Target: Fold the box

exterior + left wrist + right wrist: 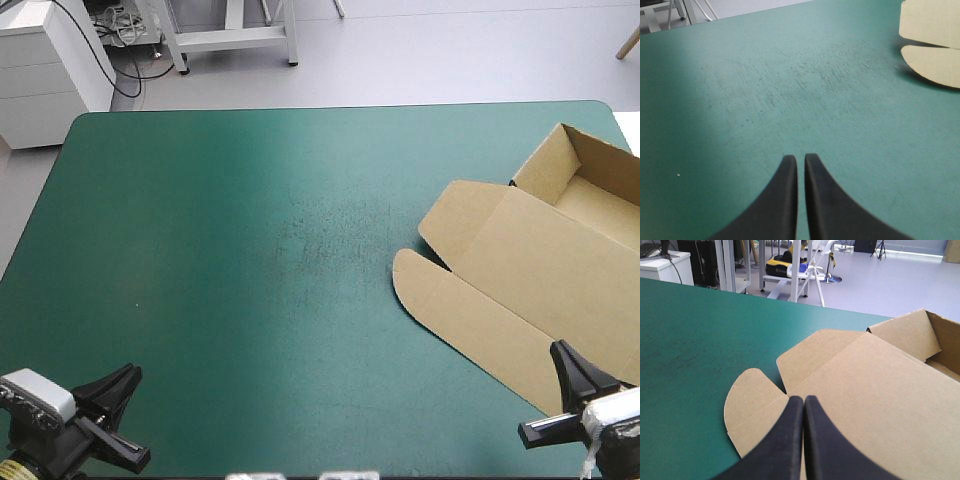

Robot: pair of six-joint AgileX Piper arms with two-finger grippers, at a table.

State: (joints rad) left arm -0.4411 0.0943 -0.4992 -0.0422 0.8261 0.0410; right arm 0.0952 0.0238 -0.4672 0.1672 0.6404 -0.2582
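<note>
The table [200,200] has a teal-green cover, and most of it is bare. From the middle out to 9 o'clock there is wide open room, right up to the far edge at 12 o'clock. Some dark scuff marks [320,240] sit near the middle of the cover. A tiny white speck [678,174] lies on the left part.

The brown box [540,270] lies at about 3 o'clock, close to the table's right edge. Its tray [600,190] is open, with walls standing up, and points toward 1 o'clock. Its lid [530,290] lies flat on the cover and reaches toward 5 o'clock. A round flap [415,285] sticks out from the lid toward the middle of the table. The box's right side runs out of the high view.

The left gripper [128,374] waits raised at 7 o'clock, near the table's near edge, well apart from the box. It points toward the middle of the table. In its own view the left gripper [800,159] has its black fingers pressed almost together, with nothing between them, and the box [932,60] shows far ahead at 2 o'clock.

The right gripper [562,352] waits at 5 o'clock, at the near end of the lid. In its own view the right gripper [803,400] has its fingers pressed together in one point above the lid, and it pinches nothing.
</note>
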